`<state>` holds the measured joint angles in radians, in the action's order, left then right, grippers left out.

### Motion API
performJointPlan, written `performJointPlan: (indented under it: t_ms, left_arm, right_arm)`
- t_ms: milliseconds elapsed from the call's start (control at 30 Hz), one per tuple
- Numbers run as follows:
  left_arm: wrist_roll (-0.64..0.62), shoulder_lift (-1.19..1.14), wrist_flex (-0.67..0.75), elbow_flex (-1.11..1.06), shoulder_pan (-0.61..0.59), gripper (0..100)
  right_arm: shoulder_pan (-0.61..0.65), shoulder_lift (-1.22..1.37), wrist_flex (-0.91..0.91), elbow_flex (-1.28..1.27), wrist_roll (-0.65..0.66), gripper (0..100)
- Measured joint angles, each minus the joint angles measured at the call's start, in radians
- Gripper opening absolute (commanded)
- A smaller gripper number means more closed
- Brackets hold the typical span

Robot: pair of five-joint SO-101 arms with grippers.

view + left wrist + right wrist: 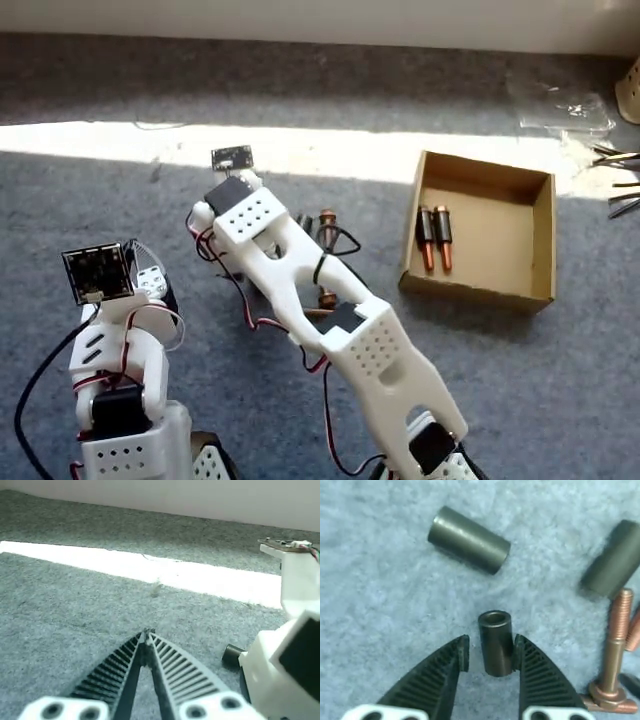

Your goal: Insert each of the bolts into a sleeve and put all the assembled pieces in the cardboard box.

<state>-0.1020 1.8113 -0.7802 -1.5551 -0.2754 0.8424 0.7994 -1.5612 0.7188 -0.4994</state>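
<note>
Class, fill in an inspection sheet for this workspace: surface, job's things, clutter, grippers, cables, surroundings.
Surface: grey carpet, sunlit strip across it.
Job's things: cardboard box holding two assembled pieces; loose sleeves and bolts on the carpet.
Clutter: plastic bag and thin dark items at the far right.
Grippers: left gripper shut over bare carpet; right gripper open, an upright sleeve between its jaws.
Cables: red and black wires along the arms.
Surroundings: pale wall.

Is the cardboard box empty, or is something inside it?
Not empty. Two assembled pieces lie side by side on the floor of the cardboard box.
</note>
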Motion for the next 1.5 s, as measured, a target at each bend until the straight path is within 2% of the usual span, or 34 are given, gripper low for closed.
performJointPlan:
  t_ms: [300, 433, 533, 800, 967, 1500]
  left_arm:
    - [0.000, 0.000, 0.000, 0.000, 0.000, 0]
    - [0.000, 0.000, 0.000, 0.000, 0.000, 0]
    - [0.000, 0.000, 0.000, 0.000, 0.000, 0]
    - [0.000, 0.000, 0.000, 0.000, 0.000, 0]
    - [0.000, 0.000, 0.000, 0.000, 0.000, 0]
    - [0.000, 0.000, 0.000, 0.000, 0.000, 0]
  right_arm:
    - [0.006, 0.083, -0.017, 0.012, 0.000, 12.8]
    - [0.006, 0.100, -0.032, 0.032, 0.009, 5.3]
    - [0.005, 0.100, -0.034, 0.032, 0.080, 1.6]
    - [0.003, 0.100, -0.034, 0.032, 0.172, 2.2]
    - [0.003, 0.100, -0.034, 0.032, 0.203, 12.3]
    - [0.011, 0.104, -0.029, 0.118, 0.209, 11.9]
